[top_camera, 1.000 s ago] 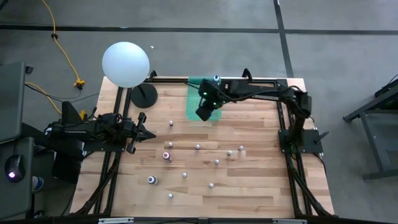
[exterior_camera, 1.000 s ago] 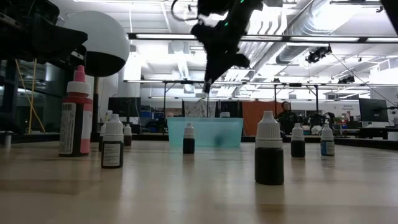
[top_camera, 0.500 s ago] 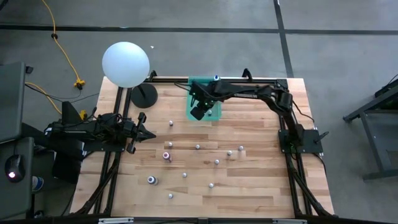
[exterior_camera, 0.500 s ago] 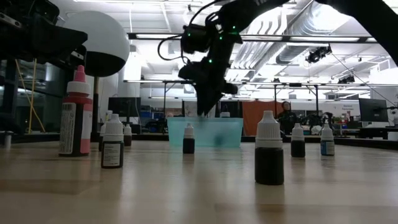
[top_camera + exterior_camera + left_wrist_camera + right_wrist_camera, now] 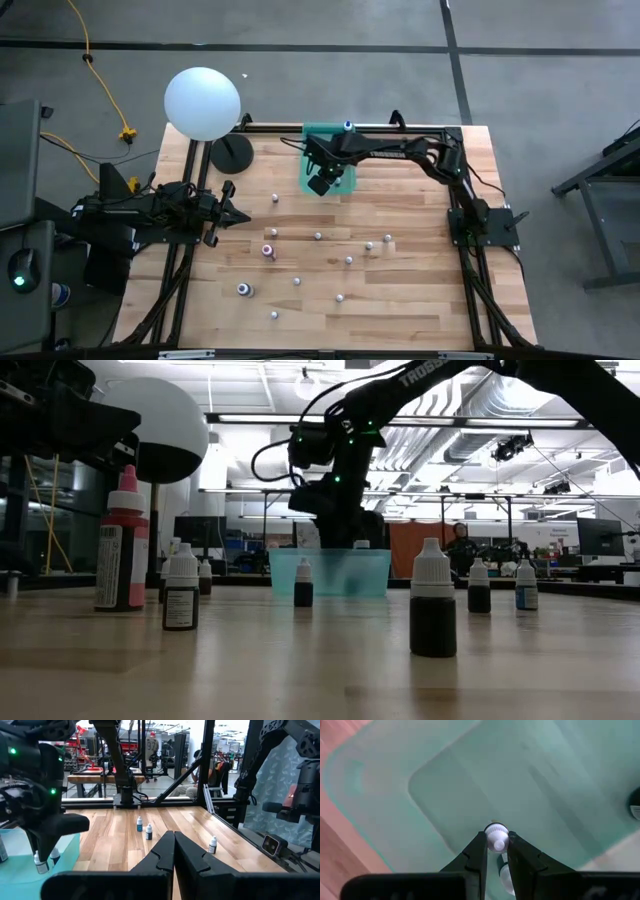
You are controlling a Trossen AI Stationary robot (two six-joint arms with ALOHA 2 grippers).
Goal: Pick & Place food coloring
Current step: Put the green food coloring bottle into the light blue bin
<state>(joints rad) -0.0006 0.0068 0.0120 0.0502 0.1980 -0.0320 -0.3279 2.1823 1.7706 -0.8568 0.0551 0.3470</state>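
Several small food coloring bottles (image 5: 318,236) stand upright on the wooden table (image 5: 420,300). The low view shows a taller pink-red one (image 5: 122,540) and a dark one (image 5: 433,600). My right gripper (image 5: 496,840) reaches down into the teal bin (image 5: 312,140) at the table's far side, shut on one white-capped bottle (image 5: 496,838). A second bottle (image 5: 636,802) shows at the bin's edge. My left gripper (image 5: 174,834) waits shut and level at the table's left (image 5: 238,213). My right gripper pinches the small bottle's white cap (image 5: 496,831) between its two fingertips (image 5: 479,845), coming steeply from above. The bottle sits inside the bin's walls; whether its bottom touches the bin floor I cannot tell.
A large white ball (image 5: 202,102) on a black stand (image 5: 231,153) rises at the table's far left corner. Black frame rails (image 5: 470,280) run along the table's left and right sides. Loose bottles dot the middle and near part of the table.
My right gripper has come down from well above the bin until its fingertips are inside it, drifting slightly toward the table's left edge and tipping more steeply downward.
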